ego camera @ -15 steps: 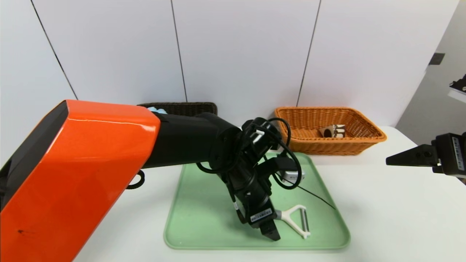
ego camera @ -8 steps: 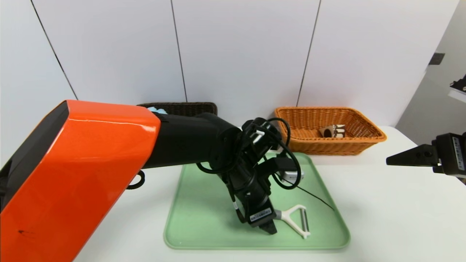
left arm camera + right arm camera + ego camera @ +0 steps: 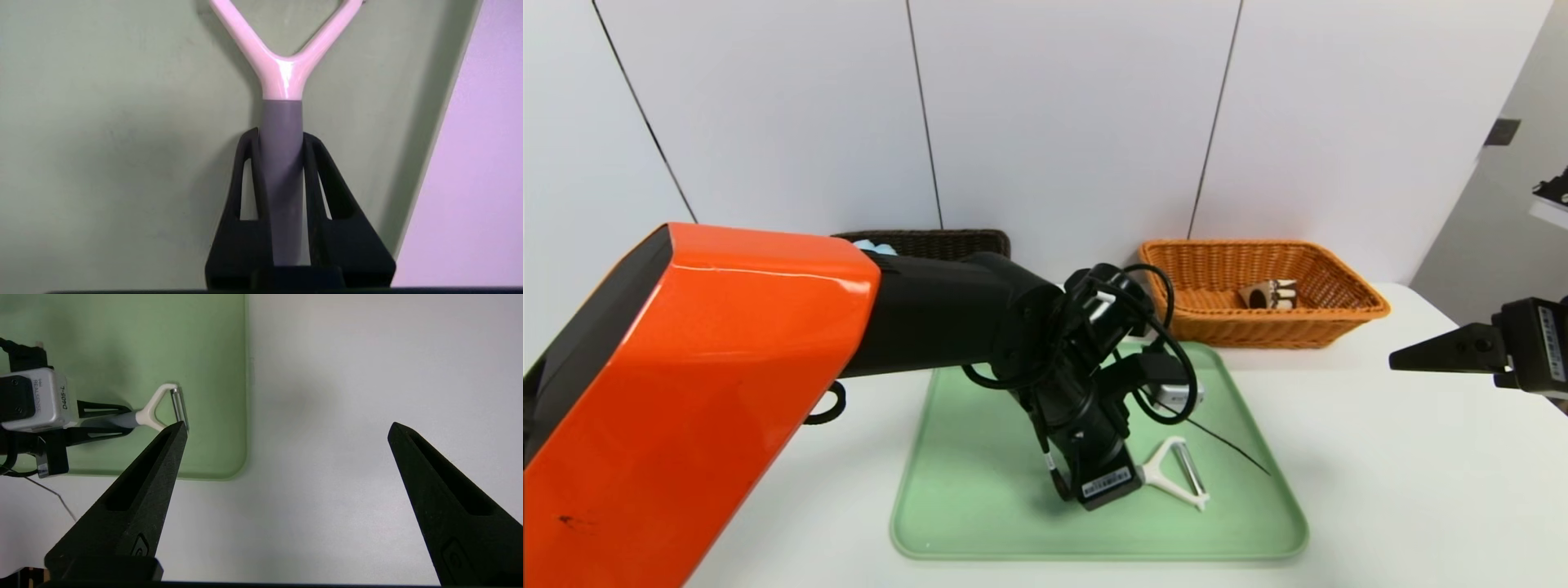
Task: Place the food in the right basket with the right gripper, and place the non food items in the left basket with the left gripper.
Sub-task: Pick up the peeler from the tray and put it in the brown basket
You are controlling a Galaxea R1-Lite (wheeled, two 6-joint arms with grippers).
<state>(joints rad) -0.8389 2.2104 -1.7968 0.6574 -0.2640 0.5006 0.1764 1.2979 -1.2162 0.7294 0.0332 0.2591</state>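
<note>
Since the earlier head view, my left gripper (image 3: 1129,488) has closed on the white Y-shaped peeler with grey handle (image 3: 1176,478), swinging its head farther back over the pale green plastic tray (image 3: 980,506). Left wrist view confirms what the head view hides: both fingers (image 3: 245,171) clamp the handle. Right wrist view: my right gripper (image 3: 286,490) hangs open, idle, beside the tray.

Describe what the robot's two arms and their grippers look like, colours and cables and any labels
The left arm has a glossy orange shell, then black links wrapped in looping black cables, with a white barcode label near the left gripper. A silver camera sits at its wrist. The right gripper has long, tapered, matte black fingers with slotted sides.
</note>
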